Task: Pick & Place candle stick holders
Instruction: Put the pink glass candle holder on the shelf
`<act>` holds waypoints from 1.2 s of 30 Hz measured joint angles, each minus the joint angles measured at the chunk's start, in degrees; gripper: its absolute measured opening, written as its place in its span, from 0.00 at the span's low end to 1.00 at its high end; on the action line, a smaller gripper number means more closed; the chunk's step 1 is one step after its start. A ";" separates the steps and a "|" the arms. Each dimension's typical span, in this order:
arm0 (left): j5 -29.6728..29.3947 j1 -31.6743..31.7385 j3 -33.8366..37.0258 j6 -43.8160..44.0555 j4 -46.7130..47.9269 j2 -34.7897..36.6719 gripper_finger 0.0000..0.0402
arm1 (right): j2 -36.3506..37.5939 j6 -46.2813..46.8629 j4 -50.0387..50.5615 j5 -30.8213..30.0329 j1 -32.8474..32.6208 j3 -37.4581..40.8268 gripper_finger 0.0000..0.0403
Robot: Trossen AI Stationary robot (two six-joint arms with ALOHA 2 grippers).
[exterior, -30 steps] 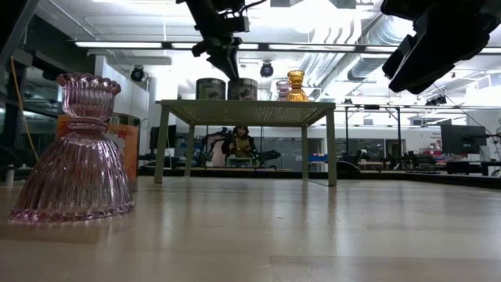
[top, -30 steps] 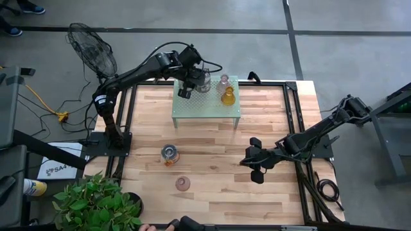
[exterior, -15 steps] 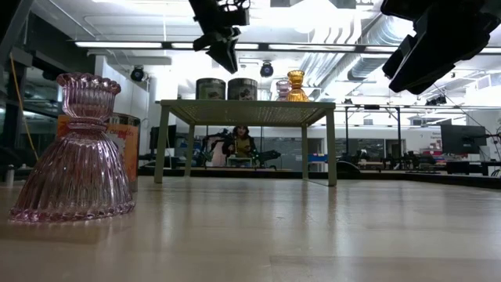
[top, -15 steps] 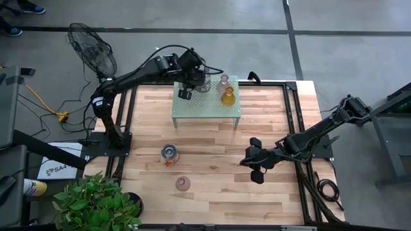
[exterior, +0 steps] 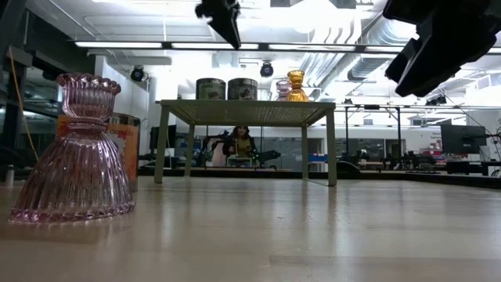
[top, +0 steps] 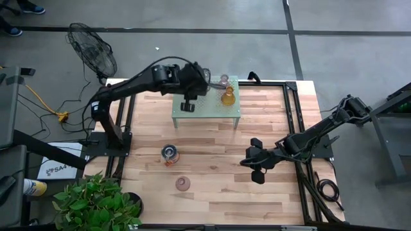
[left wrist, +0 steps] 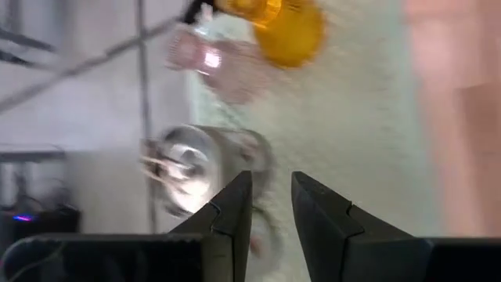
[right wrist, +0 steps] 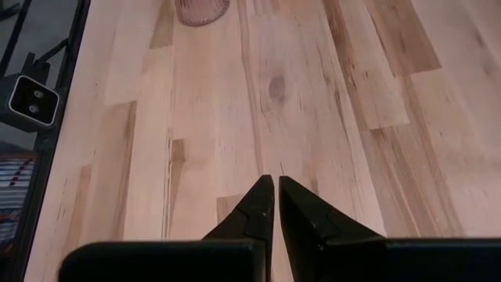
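Note:
A green perforated shelf stands at the table's far middle. On it are two silvery jar holders, a pink bell holder and an amber one. A third silvery jar and a pink bell holder stand on the table near its front left. My left gripper is open and empty, high above the shelf's near-left part. My right gripper is shut and empty above the table's right half.
A fan stands beyond the far left corner and a potted plant at the near left corner. Mostly bare wood lies between the shelf and the near edge. In the right wrist view the pink holder is far ahead.
My left gripper has risen and drawn back from the jars at the shelf's far left toward the shelf's near edge, empty. The holders on the shelf have stayed in place.

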State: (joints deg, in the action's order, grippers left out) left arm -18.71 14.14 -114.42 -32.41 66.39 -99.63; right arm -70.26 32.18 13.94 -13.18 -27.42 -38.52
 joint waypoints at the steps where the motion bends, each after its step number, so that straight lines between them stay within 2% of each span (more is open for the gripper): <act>1: 0.25 -0.83 -0.54 2.04 2.16 0.00 0.22 | -0.02 0.00 0.17 0.13 0.00 0.00 0.04; 10: 0.89 -10.71 -1.53 21.07 17.13 -0.11 0.22 | -0.02 -0.09 0.26 0.12 0.00 0.00 0.04; 15: 1.25 -17.84 -0.50 31.50 20.73 -0.13 0.22 | -0.02 -0.07 0.28 0.12 0.00 0.00 0.04; 21: -3.05 -28.25 2.94 40.73 20.58 -0.11 0.22 | -0.02 -0.07 0.26 0.10 -0.21 0.00 0.04; 27: -7.82 -39.28 9.45 54.79 19.91 -0.11 0.22 | -0.02 0.37 0.20 0.08 -2.44 0.00 0.04; 36: -13.55 -53.67 19.96 69.49 9.89 -0.15 0.22 | -0.02 1.06 -0.12 -2.63 -5.49 0.00 0.04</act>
State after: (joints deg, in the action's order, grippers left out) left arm -32.26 -39.53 -94.45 37.08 76.28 -99.79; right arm -70.28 33.25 13.82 -15.81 -32.90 -38.52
